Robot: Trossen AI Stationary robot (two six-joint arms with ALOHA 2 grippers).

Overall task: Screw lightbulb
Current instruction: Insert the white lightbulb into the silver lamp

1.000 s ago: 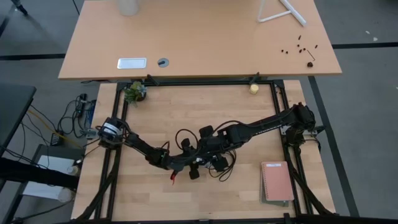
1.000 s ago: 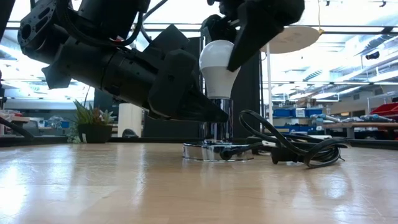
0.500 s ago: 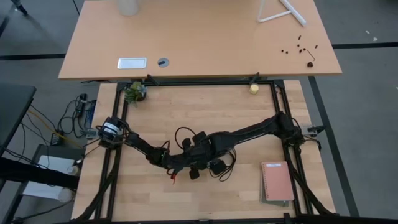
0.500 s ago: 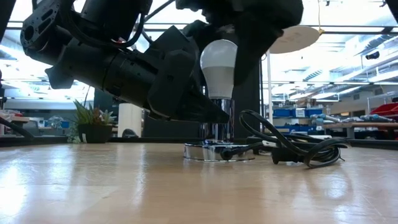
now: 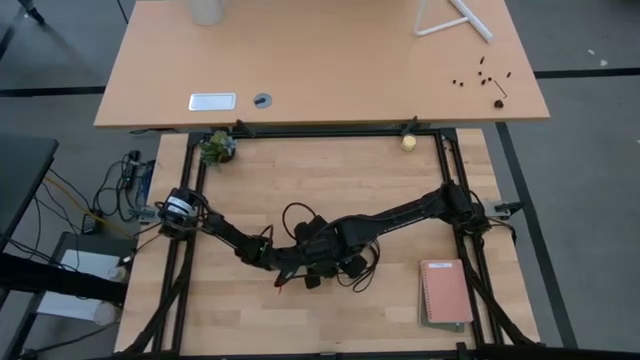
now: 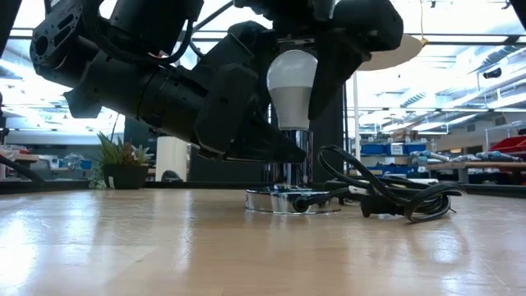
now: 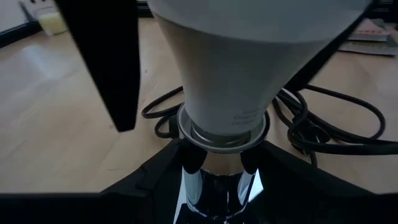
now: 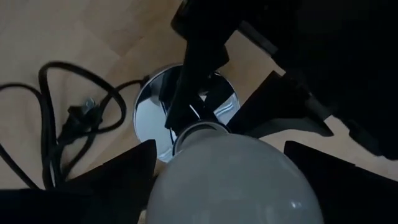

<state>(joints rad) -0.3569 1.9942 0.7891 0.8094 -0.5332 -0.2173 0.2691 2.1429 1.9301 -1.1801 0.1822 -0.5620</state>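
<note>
Chrome catches the light where the left gripper (image 6: 275, 152) clamps the upright stem of the lamp socket (image 6: 292, 200), steadying it on the wooden table (image 6: 164, 247). Standing in that stem, the lightbulb (image 6: 292, 89) is upright, its base seated at the collar. Over it hangs the right gripper (image 8: 217, 180), fingers spread to either side of the glass, not yet pinching. Best closed gently and centred, then turned about the bulb's axis, clear of the black cord (image 6: 386, 197).

The bulb (image 6: 291, 86) is white above a shiny chrome socket (image 6: 292, 200). The cord (image 6: 386, 196) and both arms are black. The table (image 6: 164, 247) is pale wood; the notebook (image 5: 445, 291) is pinkish.
</note>
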